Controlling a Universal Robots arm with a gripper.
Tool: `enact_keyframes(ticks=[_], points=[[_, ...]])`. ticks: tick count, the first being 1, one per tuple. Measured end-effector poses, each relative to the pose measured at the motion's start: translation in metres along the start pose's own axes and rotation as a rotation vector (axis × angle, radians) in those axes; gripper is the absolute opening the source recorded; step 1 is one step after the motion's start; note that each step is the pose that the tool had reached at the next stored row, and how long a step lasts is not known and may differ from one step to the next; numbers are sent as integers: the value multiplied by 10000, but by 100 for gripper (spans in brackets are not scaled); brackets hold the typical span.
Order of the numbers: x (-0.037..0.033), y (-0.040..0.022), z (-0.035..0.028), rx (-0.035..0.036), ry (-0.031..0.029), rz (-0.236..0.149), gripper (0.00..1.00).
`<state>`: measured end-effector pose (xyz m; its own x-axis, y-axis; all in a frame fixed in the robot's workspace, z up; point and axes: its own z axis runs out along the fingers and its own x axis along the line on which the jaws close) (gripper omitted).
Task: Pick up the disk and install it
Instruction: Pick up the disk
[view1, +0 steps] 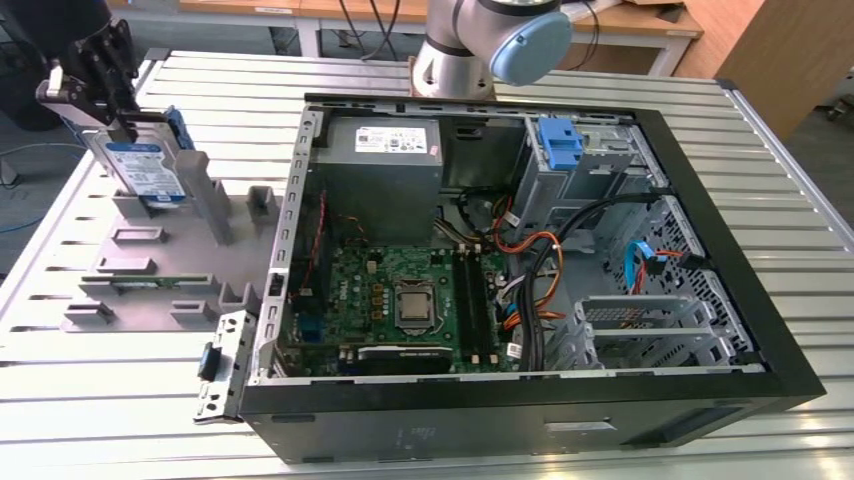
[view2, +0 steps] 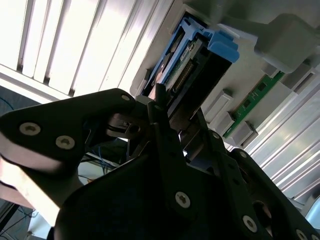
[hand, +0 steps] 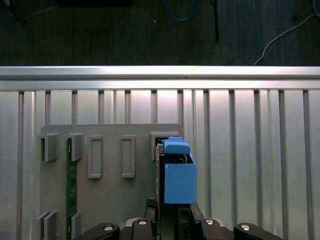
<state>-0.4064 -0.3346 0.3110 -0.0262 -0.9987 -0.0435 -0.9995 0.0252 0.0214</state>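
The black two-fingered gripper had its jaws clamped on the upper edge of the flat silver disk in its blue plastic carrier, which stood upright directly beneath them in a slot of the grey moulded plastic holder. Open ribbed aluminium table lay on the far side of the jaws from the holder's other slots, one of which held a thin green circuit strip. Well apart from the jaws, the open black metal computer case held a green motherboard, tangled cables and a blue plastic bracket.
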Motion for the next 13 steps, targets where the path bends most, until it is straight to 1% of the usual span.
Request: enact_keyframes(ticks=[3,11,13], points=[[-2,1,-52,-2,1,0,35],[-10,5,-242,0,0,0,35],[-12,6,-278,-1,1,0,35]])
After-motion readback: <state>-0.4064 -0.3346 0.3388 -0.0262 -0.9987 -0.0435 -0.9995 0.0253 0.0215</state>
